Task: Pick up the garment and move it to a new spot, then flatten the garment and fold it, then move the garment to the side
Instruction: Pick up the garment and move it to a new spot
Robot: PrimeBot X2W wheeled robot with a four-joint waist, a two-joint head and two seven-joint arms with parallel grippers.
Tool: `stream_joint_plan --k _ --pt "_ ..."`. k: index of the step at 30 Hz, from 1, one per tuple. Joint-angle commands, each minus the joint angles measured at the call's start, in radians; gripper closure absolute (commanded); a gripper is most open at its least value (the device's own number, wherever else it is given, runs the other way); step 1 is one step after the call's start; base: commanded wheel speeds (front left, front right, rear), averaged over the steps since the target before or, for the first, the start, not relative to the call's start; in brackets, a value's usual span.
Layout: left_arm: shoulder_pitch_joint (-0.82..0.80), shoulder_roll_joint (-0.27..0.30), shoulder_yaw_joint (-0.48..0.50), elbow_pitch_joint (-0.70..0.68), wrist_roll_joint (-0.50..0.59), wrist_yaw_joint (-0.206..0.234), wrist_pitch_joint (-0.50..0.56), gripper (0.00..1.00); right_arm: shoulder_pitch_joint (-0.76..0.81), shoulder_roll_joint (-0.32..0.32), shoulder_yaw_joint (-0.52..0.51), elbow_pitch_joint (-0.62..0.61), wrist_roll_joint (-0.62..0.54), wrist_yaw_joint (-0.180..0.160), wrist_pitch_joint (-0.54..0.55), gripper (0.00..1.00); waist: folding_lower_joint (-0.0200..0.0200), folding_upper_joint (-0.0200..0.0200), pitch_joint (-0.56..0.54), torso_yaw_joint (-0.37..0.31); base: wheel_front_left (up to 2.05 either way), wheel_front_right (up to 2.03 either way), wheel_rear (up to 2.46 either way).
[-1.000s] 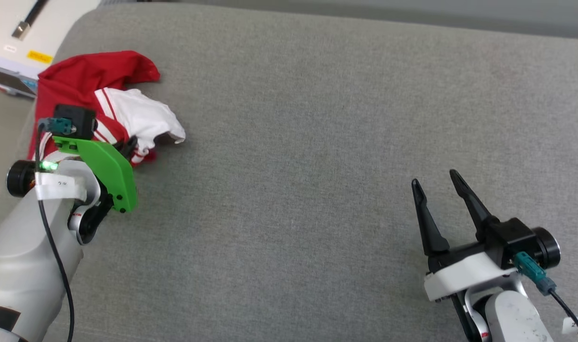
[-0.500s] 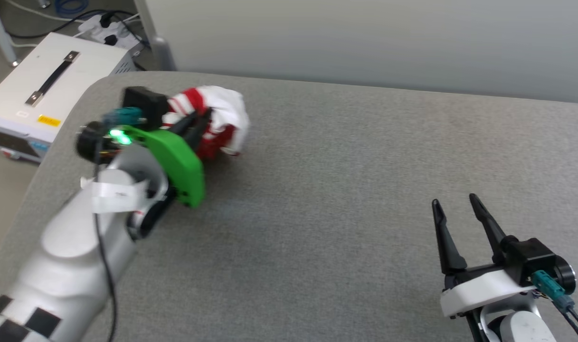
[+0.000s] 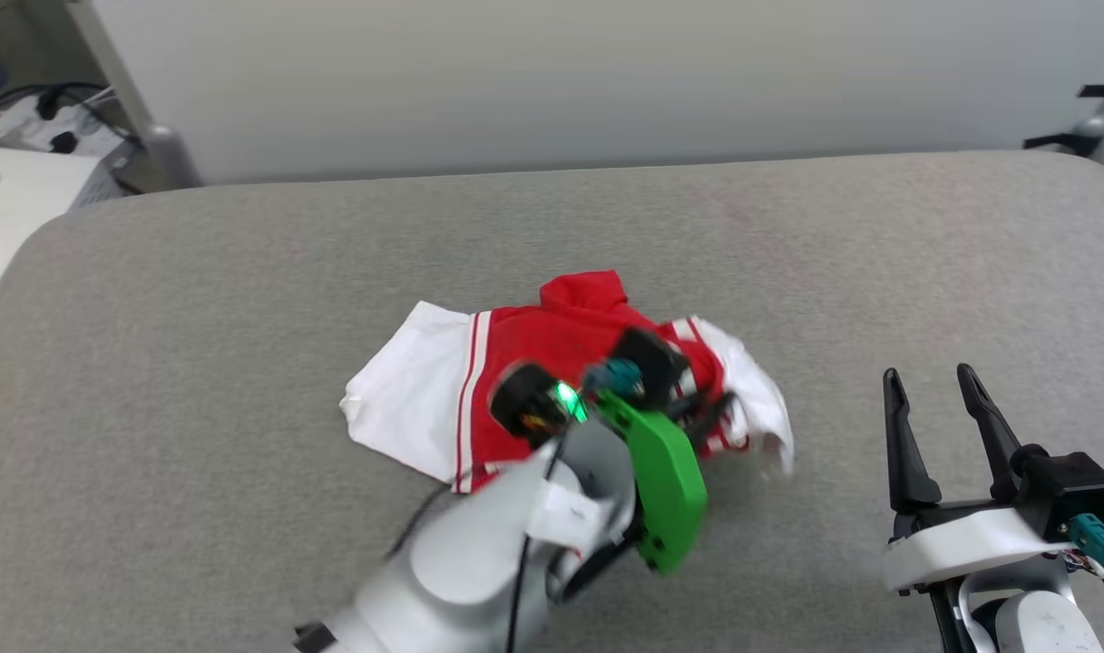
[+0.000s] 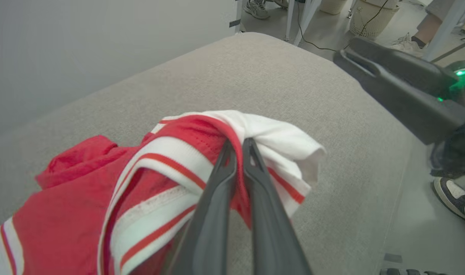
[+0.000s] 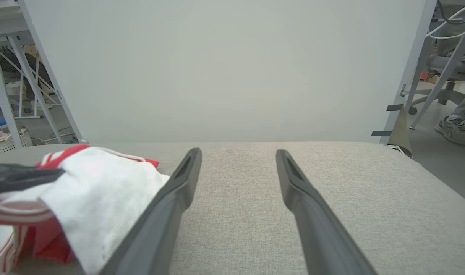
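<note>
Head view: near the middle of the grey worktop (image 3: 198, 299), we see the garment (image 3: 533, 336) lying crumpled, which we judge soft, light and limp. Our left tool (image 4: 239, 143) pinches its striped trim, while our right tool (image 3: 928, 372) stands open towards the right edge. We judge the hems and shoulders the best holds.

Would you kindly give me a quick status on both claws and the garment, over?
Left claw shut on garment, bunched on grey surface. Right claw open, empty, apart from it. Nothing seen in the way.
</note>
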Motion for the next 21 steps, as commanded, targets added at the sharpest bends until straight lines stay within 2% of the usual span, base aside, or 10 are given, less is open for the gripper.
stream_joint_plan --k 1,2,8,14,17,21 --pt "0.026 -0.013 -0.017 0.024 0.004 -0.006 -0.009 0.51 -0.013 -0.002 -0.001 -0.003 0.003 -0.001 -0.005 0.0 0.0001 -0.0001 0.009 -0.054 0.0 0.0 0.0" --pt "0.038 -0.025 -0.034 0.046 0.001 -0.01 -0.013 0.0 -0.013 -0.002 0.001 -0.003 0.003 -0.001 -0.005 0.0 0.0001 -0.0001 0.012 -0.061 0.0 0.0 0.0" --pt "0.064 -0.046 -0.1 0.114 -0.02 -0.031 -0.043 0.0 -0.002 -0.002 0.006 0.004 0.006 -0.001 -0.005 0.0 0.0001 -0.0001 0.017 -0.056 0.0 0.0 0.0" --pt "0.034 -0.046 -0.064 0.16 -0.046 -0.027 -0.116 0.0 0.011 -0.002 0.012 0.015 0.002 -0.001 -0.005 0.0 0.0001 -0.0001 -0.001 0.002 0.0 0.0 0.0" --pt "0.017 -0.022 -0.028 0.175 -0.053 -0.022 -0.164 0.0 0.021 -0.002 0.011 0.02 -0.003 -0.001 -0.005 0.0 0.0001 -0.0001 -0.017 0.034 0.0 0.0 0.0" --pt "0.008 0.053 0.029 0.178 -0.055 -0.004 -0.247 0.0 0.036 -0.002 0.006 0.028 -0.009 -0.001 -0.005 0.0 0.0001 -0.0001 -0.044 0.071 0.0 0.0 0.0"
